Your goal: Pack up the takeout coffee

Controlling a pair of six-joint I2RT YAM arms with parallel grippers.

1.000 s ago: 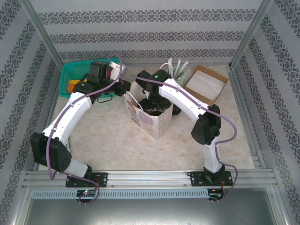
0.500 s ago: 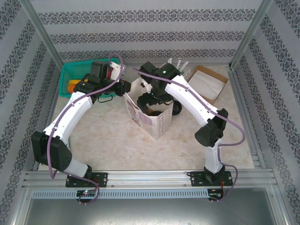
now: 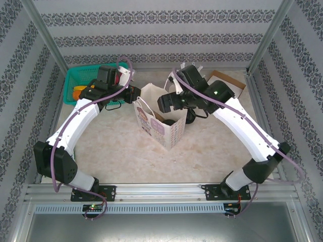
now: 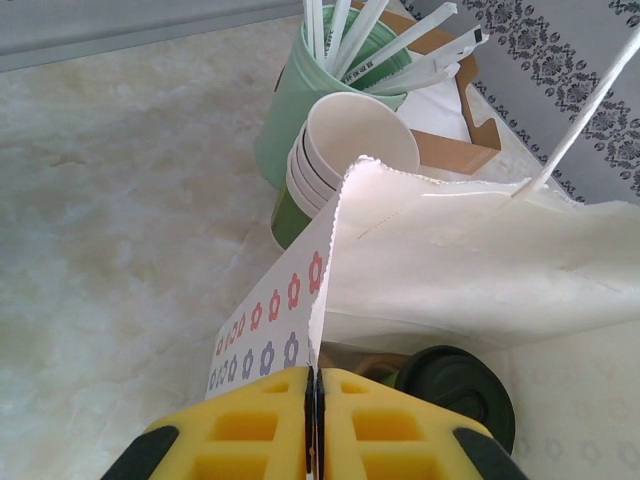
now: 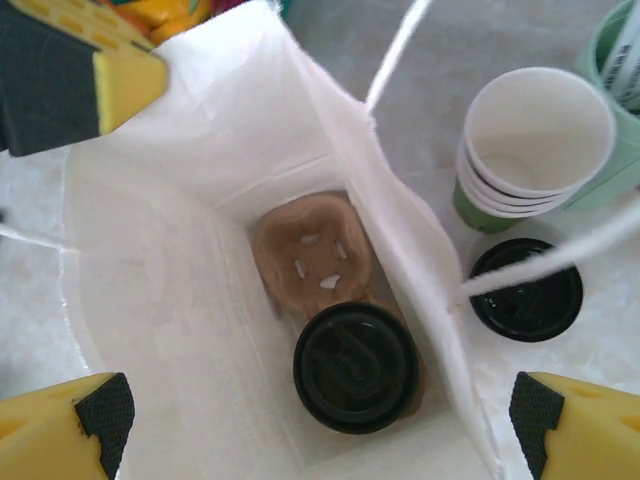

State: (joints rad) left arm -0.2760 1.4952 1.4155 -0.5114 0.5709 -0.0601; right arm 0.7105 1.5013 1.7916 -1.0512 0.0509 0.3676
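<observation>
The left gripper [image 4: 316,390] is clamped on the rim of the flower-printed white paper bag [image 3: 161,132], its arm arched in from the left. The right gripper [image 5: 320,420] hangs spread wide above the bag's mouth. The black-lidded takeout coffee [image 5: 355,367] sits inside the bag on a brown cardboard carrier [image 5: 310,250]. A second ago the right gripper was down in the bag, and its elbow has since swung out to the right.
</observation>
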